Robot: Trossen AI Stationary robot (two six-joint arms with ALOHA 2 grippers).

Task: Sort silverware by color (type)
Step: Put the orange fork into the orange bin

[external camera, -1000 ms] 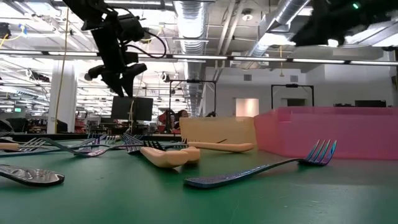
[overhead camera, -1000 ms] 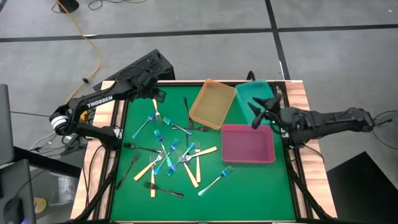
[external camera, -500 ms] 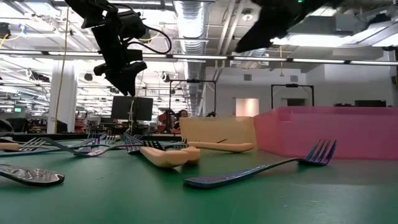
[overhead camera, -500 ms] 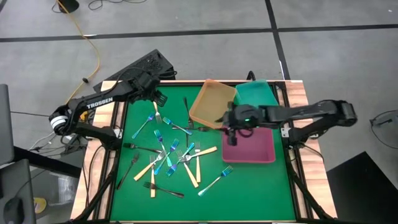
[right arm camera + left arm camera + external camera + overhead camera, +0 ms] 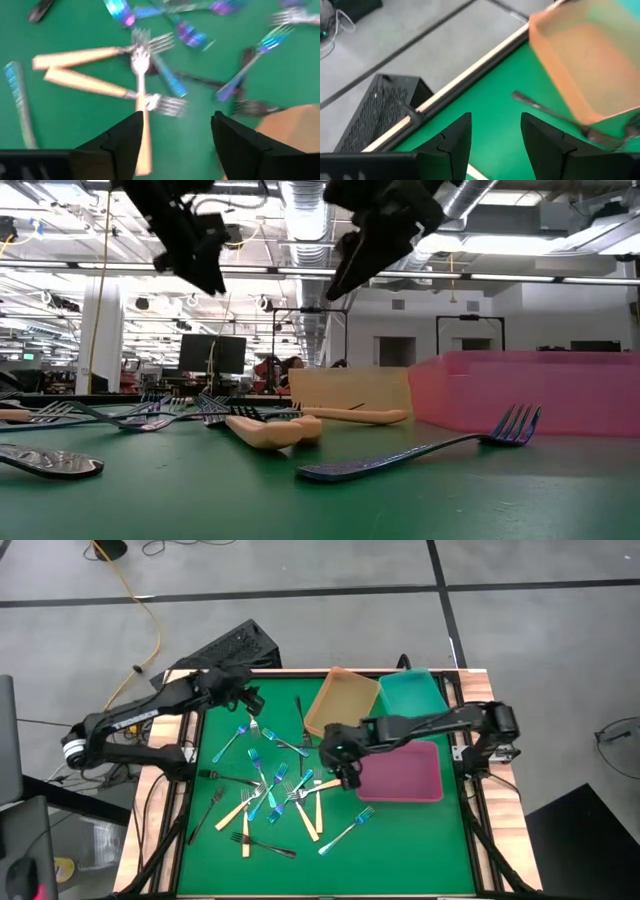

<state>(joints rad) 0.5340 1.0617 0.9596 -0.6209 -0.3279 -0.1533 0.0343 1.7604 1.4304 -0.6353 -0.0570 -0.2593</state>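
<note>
Now right hand [image 5: 345,772] spread, empty, above fork pile [image 5: 275,792]; left hand [image 5: 250,703] spread beside it.

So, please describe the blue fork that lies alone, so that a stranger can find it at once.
Start at the pink tray on the right side of the green table. Just beyond the tray's near left corner lies one shiny blue fork, slanted, with its tines toward the tray. Unlike the forks that cross each other in a pile to its left, it touches nothing.

Glossy iridescent metal forks [image 5: 348,829], matt green felt-like table [image 5: 400,840], smooth plastic trays [image 5: 400,772]
</note>
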